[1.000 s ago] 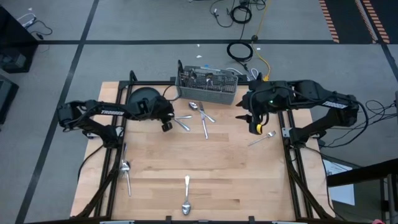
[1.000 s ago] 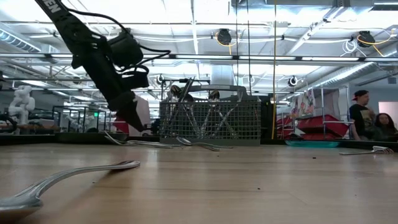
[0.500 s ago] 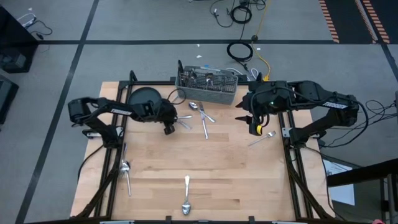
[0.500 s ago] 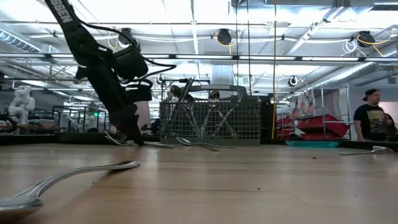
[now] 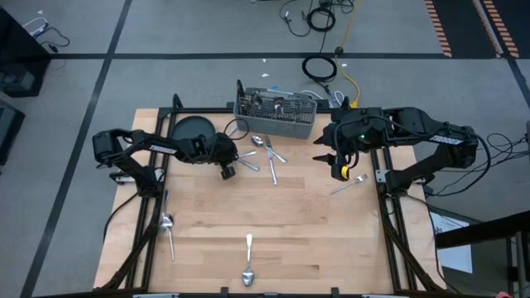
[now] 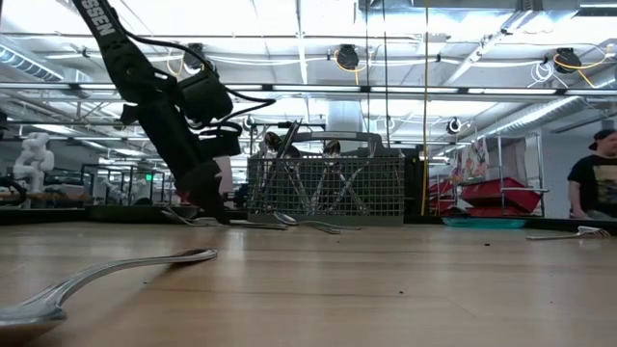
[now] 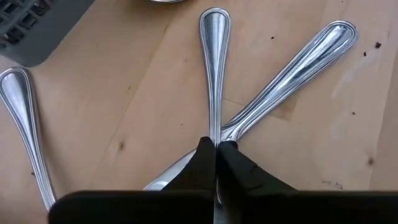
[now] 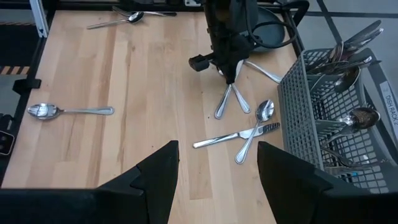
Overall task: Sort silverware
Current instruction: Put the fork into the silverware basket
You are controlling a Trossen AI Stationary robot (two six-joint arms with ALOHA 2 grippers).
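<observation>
Now the pick-up step looks to be in hand: the left claw, just left of centre in the upper half of the overhead frame, is down on the pale wooden worktop with its two dark fingers pinched together, empty, at the slim shiny handle of one silver-coloured utensil. That piece crosses a second shiny silver handle lying slantwise beside it, so the two touch near the claw tips. A third polished handle lies just to the side, apart from the pair.

More of the silverware is scattered about. A spoon and a knife lie in the upper middle, close below the grey wire-mesh caddy, which already stands full of upright pieces. A lone fork sits at centre right, another piece at lower left and a spoon at bottom centre. The dark round plate lies at upper left beside the caddy.

The right claw hangs at centre right, near the lone fork, with its fingers spread apart and nothing between them.

Next, I judge, comes a reopening of the left claw, still low at the worktop. A lift after that calls for a firm hold on thin, slippery metal and for rising clear without dragging the crossed neighbour along. Then a carry toward the caddy's compartments, with the piece tipped upright to drop in
</observation>
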